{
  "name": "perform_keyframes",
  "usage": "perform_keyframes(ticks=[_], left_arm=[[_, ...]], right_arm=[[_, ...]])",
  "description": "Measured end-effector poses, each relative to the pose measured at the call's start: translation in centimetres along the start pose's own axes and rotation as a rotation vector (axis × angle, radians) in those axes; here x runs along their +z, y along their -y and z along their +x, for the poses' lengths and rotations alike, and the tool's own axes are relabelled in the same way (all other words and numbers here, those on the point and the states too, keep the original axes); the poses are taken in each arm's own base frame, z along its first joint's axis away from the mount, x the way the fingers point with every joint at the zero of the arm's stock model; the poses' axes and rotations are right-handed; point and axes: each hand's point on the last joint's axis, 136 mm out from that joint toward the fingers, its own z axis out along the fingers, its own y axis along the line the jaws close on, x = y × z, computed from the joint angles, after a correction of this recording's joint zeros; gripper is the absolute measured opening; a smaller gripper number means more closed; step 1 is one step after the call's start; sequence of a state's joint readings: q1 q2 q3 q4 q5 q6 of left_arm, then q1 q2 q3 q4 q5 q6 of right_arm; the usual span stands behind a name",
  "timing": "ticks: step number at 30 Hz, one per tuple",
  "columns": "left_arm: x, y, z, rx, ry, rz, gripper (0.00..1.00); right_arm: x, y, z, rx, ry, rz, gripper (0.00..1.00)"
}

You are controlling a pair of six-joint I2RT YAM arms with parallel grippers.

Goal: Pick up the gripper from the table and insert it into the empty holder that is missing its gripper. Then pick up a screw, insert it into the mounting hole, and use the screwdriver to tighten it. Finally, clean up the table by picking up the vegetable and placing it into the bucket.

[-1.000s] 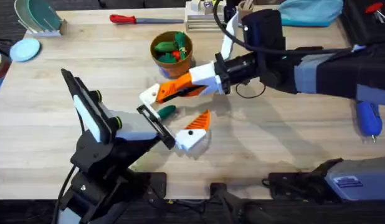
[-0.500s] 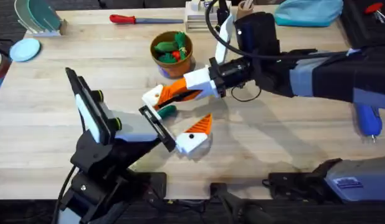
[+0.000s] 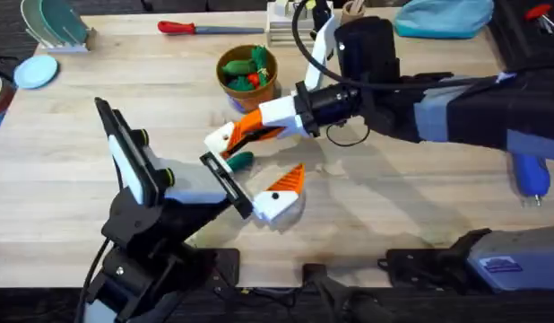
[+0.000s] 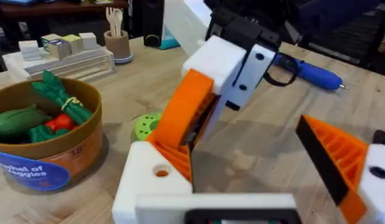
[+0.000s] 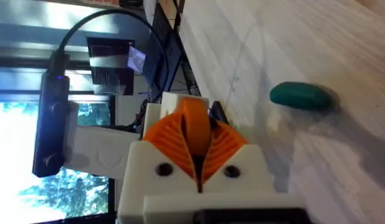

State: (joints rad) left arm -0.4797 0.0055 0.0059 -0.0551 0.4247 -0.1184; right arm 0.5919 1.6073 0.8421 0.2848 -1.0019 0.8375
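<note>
— Wooden table under both arms; where is your right gripper?
— You have it reaching across from the right to the middle of the table. Its orange pads are pressed narrow around the orange wedge.

— And that wedge, where does it sit?
— Right against the white holder, which is the far finger of your left gripper. I cannot tell whether it is seated.

— How does the left pincer stand?
— Wide. Its near finger carries its own orange ribbed pad, well apart from the holder.

— What about the rest of your task things?
— You have the dark green cucumber lying on the table between the left fingers. The bucket stands farther off, with toy vegetables inside. The blue screwdriver lies at the right edge.
</note>
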Motion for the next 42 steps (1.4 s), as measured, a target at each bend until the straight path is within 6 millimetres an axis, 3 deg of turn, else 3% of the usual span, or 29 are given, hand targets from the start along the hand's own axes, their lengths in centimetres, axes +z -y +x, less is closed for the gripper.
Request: perform_keyframes(ticks=[12, 16, 25, 29, 34, 42], left_arm=[[0.0, -0.1, 0.0, -0.008, 0.000, -0.006, 0.993], [0.0, -0.1, 0.0, -0.012, -0.001, -0.003, 0.993], [0.0, 0.2, 0.2, -0.017, -0.010, 0.011, 0.993], [0.0, 0.7, 0.2, -0.002, -0.010, 0.041, 0.993], [0.0, 2.2, 0.3, 0.017, -0.016, 0.122, 0.992], [-0.1, 2.7, 0.4, 0.028, -0.019, 0.150, 0.992]], right_arm=[[0.2, 0.1, -0.1, -0.002, 0.008, 0.011, 0.008], [0.2, 0.5, 0.1, 0.017, 0.005, 0.026, 0.131], [0.0, 0.8, 0.2, 0.039, 0.001, 0.032, 0.260], [-0.7, 0.8, 0.2, 0.059, -0.012, 0.015, 0.361], [-1.4, 1.0, -0.2, 0.064, -0.002, 0.005, 0.561], [-1.5, 1.2, -0.2, 0.070, -0.009, -0.003, 0.831]])
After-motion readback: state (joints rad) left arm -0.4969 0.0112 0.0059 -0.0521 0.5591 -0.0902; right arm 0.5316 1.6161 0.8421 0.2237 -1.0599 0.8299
